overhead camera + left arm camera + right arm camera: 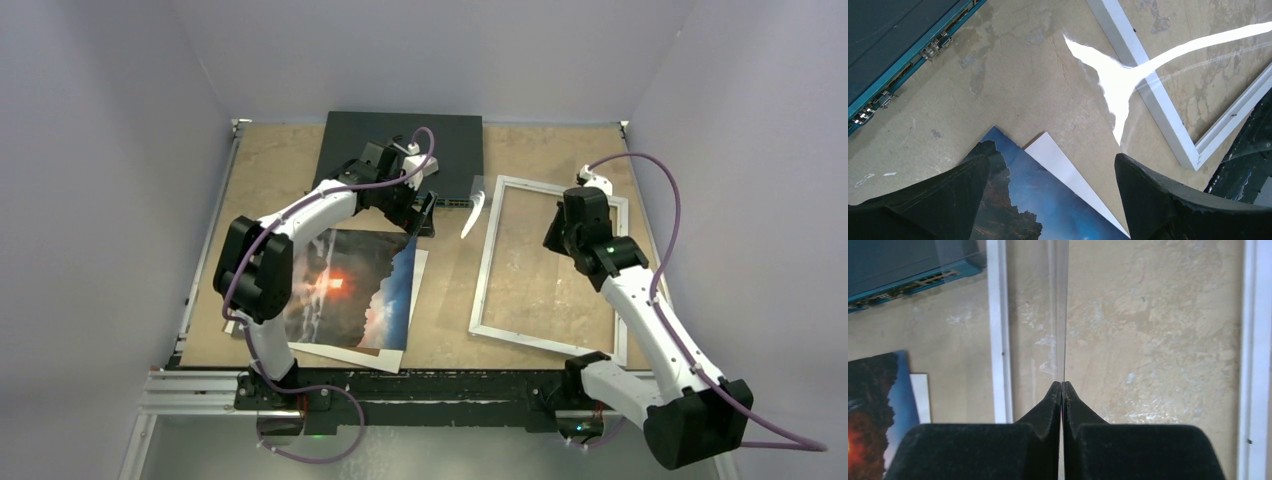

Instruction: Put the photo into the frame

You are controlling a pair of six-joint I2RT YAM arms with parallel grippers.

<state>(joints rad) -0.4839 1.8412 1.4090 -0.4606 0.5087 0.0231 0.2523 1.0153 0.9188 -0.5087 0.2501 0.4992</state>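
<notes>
The photo (350, 290) lies flat at eight o'clock, nearest me, not yet in the frame (997, 315). My left gripper (1050, 165) hovers over its far corner, jaws wide apart. At three o'clock my right gripper (1062, 385) pinches the clear glass pane (1061, 315) on edge above the empty frame.

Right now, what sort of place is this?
Probably a robotics test booth: blank grey walls enclose a wooden table, two robot arms bolted at its edge, a photo and frame laid out.

No legible text; switch box (893, 30) face seemingly too blurred.
</notes>
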